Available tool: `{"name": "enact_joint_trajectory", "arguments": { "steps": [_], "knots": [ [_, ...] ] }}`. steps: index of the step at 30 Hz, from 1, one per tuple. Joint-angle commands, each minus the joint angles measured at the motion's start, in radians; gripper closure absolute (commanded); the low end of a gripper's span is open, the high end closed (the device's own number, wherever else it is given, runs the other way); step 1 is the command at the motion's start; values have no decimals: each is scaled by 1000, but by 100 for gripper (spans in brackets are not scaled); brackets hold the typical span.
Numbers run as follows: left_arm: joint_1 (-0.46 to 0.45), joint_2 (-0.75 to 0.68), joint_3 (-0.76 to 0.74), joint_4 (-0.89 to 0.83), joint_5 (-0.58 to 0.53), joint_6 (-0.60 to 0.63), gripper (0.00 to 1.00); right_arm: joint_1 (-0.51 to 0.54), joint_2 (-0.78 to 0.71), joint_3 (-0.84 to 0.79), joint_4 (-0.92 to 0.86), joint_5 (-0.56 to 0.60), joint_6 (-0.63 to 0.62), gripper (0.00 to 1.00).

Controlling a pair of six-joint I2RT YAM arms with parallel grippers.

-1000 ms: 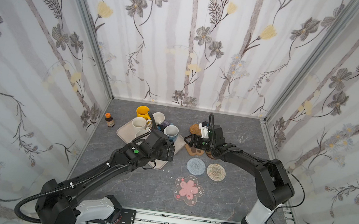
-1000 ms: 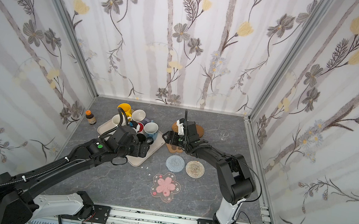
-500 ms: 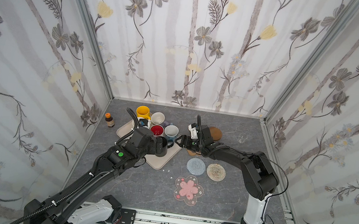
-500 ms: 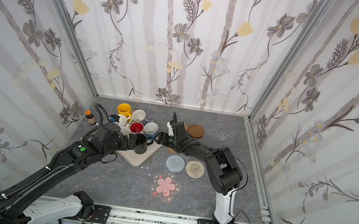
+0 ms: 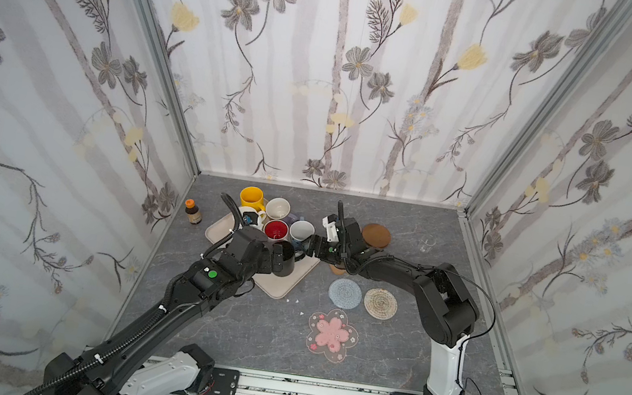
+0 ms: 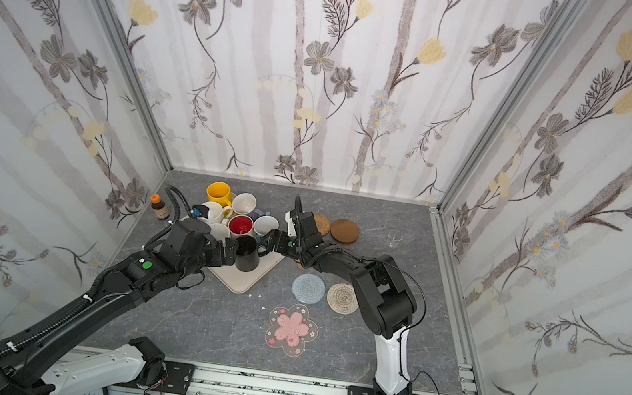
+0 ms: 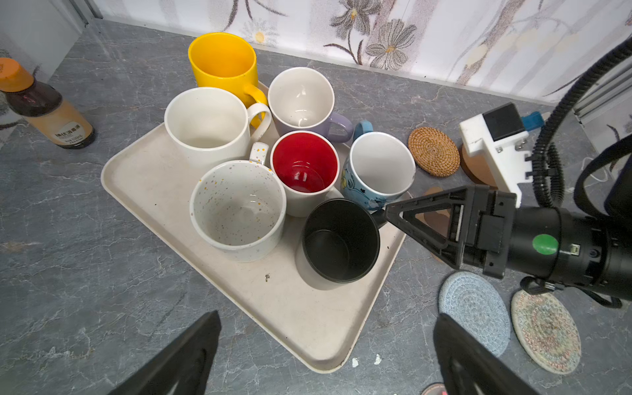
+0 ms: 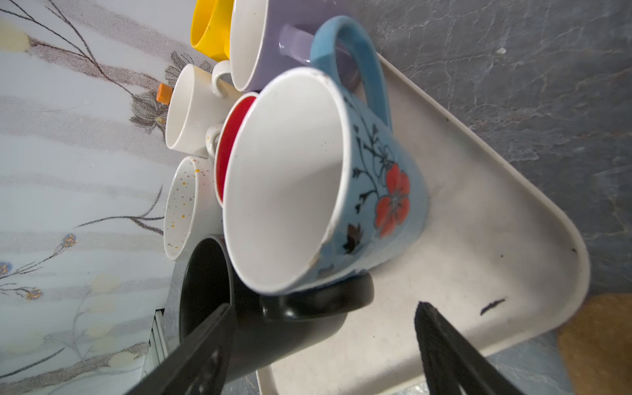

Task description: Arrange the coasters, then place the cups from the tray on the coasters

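Observation:
Seven cups stand crowded on the beige tray (image 5: 277,286), among them yellow (image 5: 252,198), blue (image 7: 378,171) and black (image 7: 342,241). My right gripper (image 8: 318,342) is open at the tray's right edge, its fingers on either side of the black cup's handle (image 8: 318,299). My left gripper (image 7: 325,355) is open over the tray's near corner, just short of the black cup. Grey-blue (image 5: 345,293), beige braided (image 5: 380,303) and pink blossom (image 5: 332,334) coasters lie right of the tray. A rattan round (image 6: 322,224) and a wooden round (image 5: 375,235) sit further back. The paw-print coaster (image 5: 337,269) is mostly hidden under the right arm.
An orange-capped brown bottle (image 5: 193,211) stands left of the tray near the left wall. A small clear glass (image 5: 426,245) sits at the back right. White crumbs (image 7: 366,359) lie by the tray's near corner. Walls close in on three sides.
The right gripper has swung left from the coasters to the black cup on the tray. The left arm has drawn back from over the tray, uncovering the cups.

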Motion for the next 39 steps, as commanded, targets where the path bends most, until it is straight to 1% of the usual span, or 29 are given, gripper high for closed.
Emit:
{"name": "enact_joint_trajectory", "arguments": {
  "steps": [1, 8, 13, 17, 22, 27, 31, 33, 36, 39],
  "knots": [
    [7, -12, -7, 27, -11, 10, 0, 7, 11, 17, 15, 29, 15, 17],
    [17, -26, -18, 31, -1, 15, 0, 10, 28, 36, 13, 44, 29, 17],
    [20, -31, -18, 31, -3, 15, 0, 16, 47, 53, -23, 64, 16, 19],
    [23, -45, -17, 32, -14, 12, 0, 16, 36, 25, -20, 77, 8, 25],
    [23, -47, -14, 34, -12, 7, 0, 18, 17, 17, -21, 80, 3, 29],
    [25, -46, -11, 34, -8, 4, 0, 22, 6, 14, -21, 74, 1, 39],
    [25, -49, -11, 34, -4, 1, 0, 28, 0, 11, -24, 73, -3, 44],
    [25, -49, -11, 34, -1, -2, 0, 30, -2, 6, -22, 73, -3, 42],
    [27, -47, -12, 34, 0, -3, 0, 30, -7, 12, -21, 83, -2, 31],
    [27, -40, -13, 35, 0, -4, 0, 30, 5, 29, -24, 88, 6, 26]
  ]
}}
